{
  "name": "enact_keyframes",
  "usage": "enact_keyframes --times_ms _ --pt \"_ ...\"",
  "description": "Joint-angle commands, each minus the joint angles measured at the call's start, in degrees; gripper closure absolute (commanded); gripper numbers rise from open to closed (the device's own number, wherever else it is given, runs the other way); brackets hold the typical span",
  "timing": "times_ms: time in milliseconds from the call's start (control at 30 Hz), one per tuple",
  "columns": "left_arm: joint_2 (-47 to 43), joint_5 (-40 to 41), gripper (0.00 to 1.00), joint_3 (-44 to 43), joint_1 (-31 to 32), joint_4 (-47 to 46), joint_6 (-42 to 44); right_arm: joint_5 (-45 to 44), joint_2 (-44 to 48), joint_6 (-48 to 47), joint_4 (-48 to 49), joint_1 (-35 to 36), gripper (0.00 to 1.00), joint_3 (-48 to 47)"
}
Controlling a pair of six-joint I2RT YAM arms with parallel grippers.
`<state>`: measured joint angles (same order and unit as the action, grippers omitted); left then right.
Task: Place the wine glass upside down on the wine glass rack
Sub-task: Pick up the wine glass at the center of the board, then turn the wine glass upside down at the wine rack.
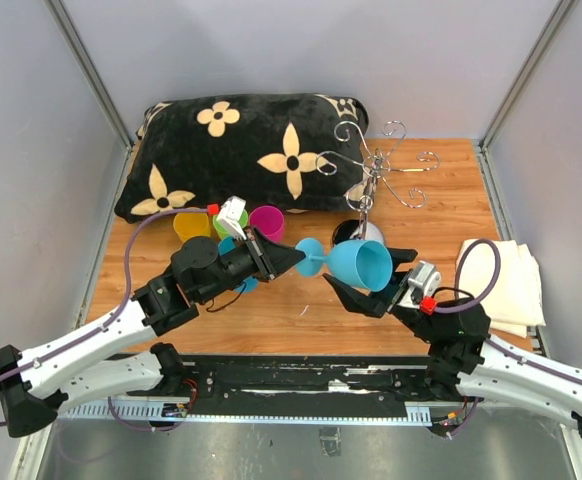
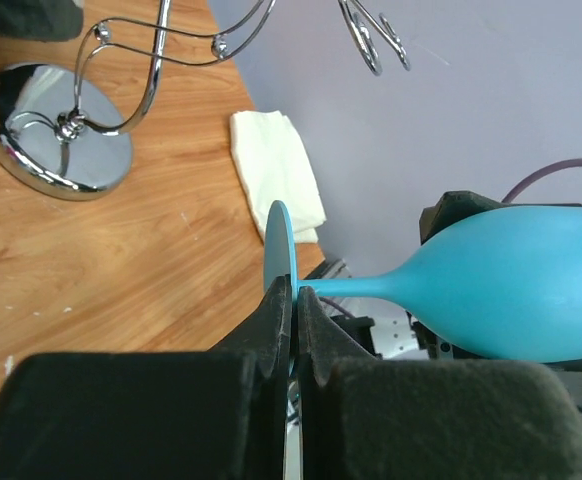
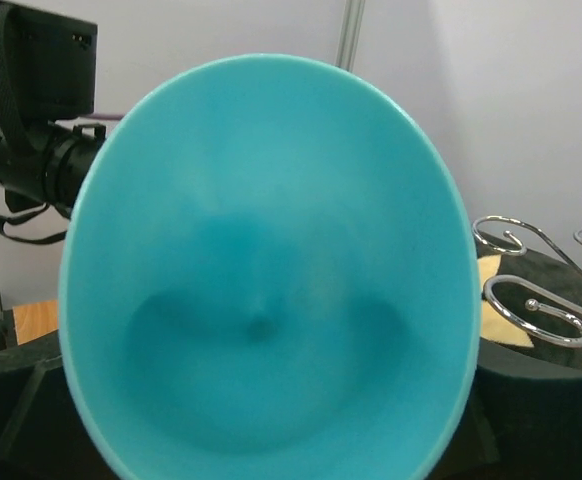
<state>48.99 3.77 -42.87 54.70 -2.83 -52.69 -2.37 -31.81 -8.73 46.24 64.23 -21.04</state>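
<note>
The wooden table (image 1: 301,312) carries a black pillow (image 1: 241,155) with cream flowers along its far edge. In front of the pillow stand a yellow cup (image 1: 190,226), a partly hidden green cup (image 1: 218,226) and a magenta cup (image 1: 267,220). The wine glass rack (image 2: 59,128) rests on its round mirrored base right of them. A folded cream cloth (image 1: 506,285) lies at the right edge.

Robot lab test cell, wooden worktop (image 1: 301,310) boxed in by grey panels (image 1: 301,60) on aluminium posts (image 1: 89,70), two cabled robot arms (image 1: 91,355) bolted at its near edge.
</note>
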Motion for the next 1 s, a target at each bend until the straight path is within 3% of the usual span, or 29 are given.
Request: enact_keyframes --times_ms 0,300,567,733,967 --pt "-2.1 4.8 0.99 -4.7 0.6 4.9 7.5 1.5 3.8 0.2 -11.0 -0.8 0.25 -1.9" --pt "-4.0 9.7 1.0 -9.1 0.6 8.8 15.7 1.9 13.0 2.4 -25.8 -0.8 0.08 1.2" --pt "-5.1 13.8 1.0 -14.5 0.6 16.0 27.0 0.0 21.0 5.6 -44.3 -0.8 0.05 -0.4" --pt "-5.9 16.8 1.0 -16.5 0.6 20.4 35.6 1.4 23.5 13.8 -58.8 -0.8 0.04 -3.5" --pt "-6.4 13.9 0.99 -12.8 0.5 18.9 47.7 -0.2 24.3 30.7 -70.9 -0.8 0.03 -6.3"
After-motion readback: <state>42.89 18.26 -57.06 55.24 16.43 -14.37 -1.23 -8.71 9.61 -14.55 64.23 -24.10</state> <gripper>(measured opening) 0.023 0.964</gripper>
